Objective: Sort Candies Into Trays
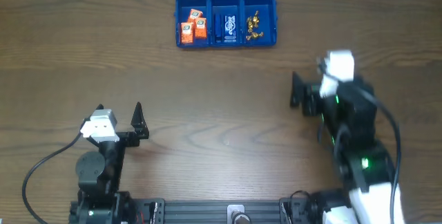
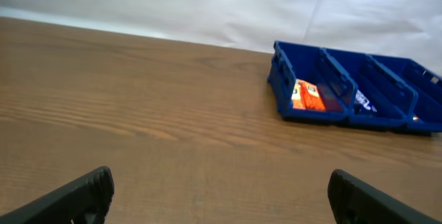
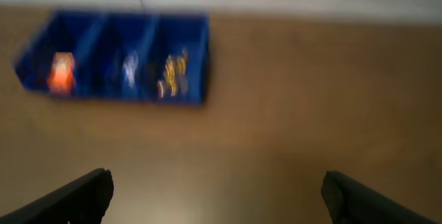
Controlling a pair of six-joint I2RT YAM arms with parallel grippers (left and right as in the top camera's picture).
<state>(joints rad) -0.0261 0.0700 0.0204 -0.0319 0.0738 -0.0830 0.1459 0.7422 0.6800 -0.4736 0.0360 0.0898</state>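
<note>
- At the table's (image 1: pixel 69 44) far middle: blue tray (image 1: pixel 177 16), three compartments side by side. From above, orange candies (image 1: pixel 193 29) sit in the left one, blue-wrapped candies (image 1: pixel 228 27) in the middle, gold candies (image 1: pixel 253 27) in the right.
- Every candy in sight lies inside a compartment, one colour per compartment, so the sort reads as done or nearly so.
- Left gripper (image 1: pixel 119 106): near its base over bare wood, jaws wide apart, nothing between them.
- Right gripper (image 3: pixel 215 182): also spread wide and empty, well apart from the tray and facing it.
- Step in hand looks like parking. Best done with jaws spread and a path that stops short of the tray, so no wall gets nudged.
- If a stray turns up: approach from above, pinch across the wrapper, release low over the matching colour.
</note>
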